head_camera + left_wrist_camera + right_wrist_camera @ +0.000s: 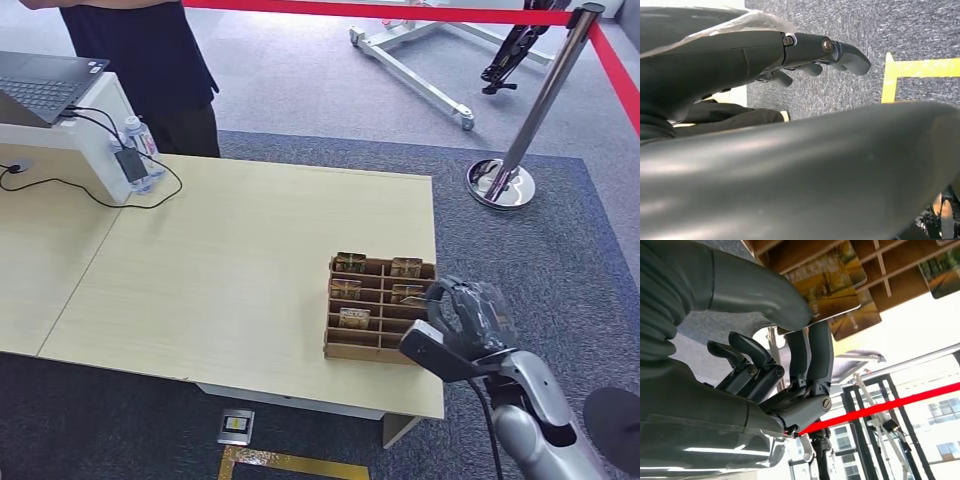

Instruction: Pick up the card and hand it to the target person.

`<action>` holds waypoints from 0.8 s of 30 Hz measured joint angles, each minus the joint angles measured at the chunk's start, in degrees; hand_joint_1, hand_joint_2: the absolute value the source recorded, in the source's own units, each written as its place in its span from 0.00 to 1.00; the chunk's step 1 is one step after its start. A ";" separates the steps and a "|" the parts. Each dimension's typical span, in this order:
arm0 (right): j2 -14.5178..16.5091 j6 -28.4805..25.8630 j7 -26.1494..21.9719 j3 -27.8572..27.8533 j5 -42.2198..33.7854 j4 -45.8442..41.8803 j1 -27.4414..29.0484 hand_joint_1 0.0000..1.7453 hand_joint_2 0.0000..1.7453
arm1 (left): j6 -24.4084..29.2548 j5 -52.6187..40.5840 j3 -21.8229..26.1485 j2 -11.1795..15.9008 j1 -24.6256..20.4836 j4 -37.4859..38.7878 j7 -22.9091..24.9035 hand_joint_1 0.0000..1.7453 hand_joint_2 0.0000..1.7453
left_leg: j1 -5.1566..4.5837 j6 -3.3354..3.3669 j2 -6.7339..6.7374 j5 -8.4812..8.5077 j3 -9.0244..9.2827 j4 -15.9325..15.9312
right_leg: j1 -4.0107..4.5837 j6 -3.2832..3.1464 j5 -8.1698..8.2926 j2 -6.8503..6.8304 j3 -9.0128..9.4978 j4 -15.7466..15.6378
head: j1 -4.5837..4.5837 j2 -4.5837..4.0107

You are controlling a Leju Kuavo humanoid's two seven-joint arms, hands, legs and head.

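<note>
Right hand point(462, 318) raised over the wooden slotted rack's point(377, 350) near right corner, thumb and fingers point(817, 350) pinching a card point(828, 292) lying roughly flat just above the slots, other cards point(351, 262) standing in compartments, left hand point(821, 52) hanging over carpet, fingers loosely extended, holding nothing, person point(143, 60) behind the table point(226, 270)

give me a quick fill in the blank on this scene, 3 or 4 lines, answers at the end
1. The card is pinched by the robot's ____ hand.
2. The wooden card rack sits on the ____.
3. The barrier rope behind the table is ____ in colour.
4. The left hand hangs over the ____, holding nothing.

Missing words: right; table; red; floor
</note>
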 joint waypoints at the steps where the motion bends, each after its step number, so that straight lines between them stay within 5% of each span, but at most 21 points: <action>1: -0.44 0.49 -0.30 -0.25 -0.86 -0.11 -0.70 1.00 1.00 | 0.01 0.01 0.02 0.00 0.00 0.00 0.00 0.00 0.00 | 0.00 0.00 0.00 0.00 0.00 0.00 | 0.00 0.00 0.01 0.00 0.00 0.00 | 0.00 0.00; 16: -5.94 7.55 -3.15 -6.10 -9.01 -2.79 -11.95 1.00 1.00 | -0.25 -0.77 0.41 0.00 -0.05 0.00 -0.89 0.00 0.00 | -0.01 0.01 -0.01 0.01 -0.03 0.03 | -0.01 0.03 0.04 0.00 0.00 0.01 | 0.01 0.00; 24: -1.80 4.14 -0.93 -3.39 -0.31 -0.84 -17.00 1.00 1.00 | -0.83 -1.84 0.37 -0.03 -0.40 0.00 -0.72 0.00 0.00 | 0.00 -0.02 0.01 0.06 -0.03 0.03 | 0.00 0.00 0.05 0.00 -0.02 0.05 | 0.01 0.00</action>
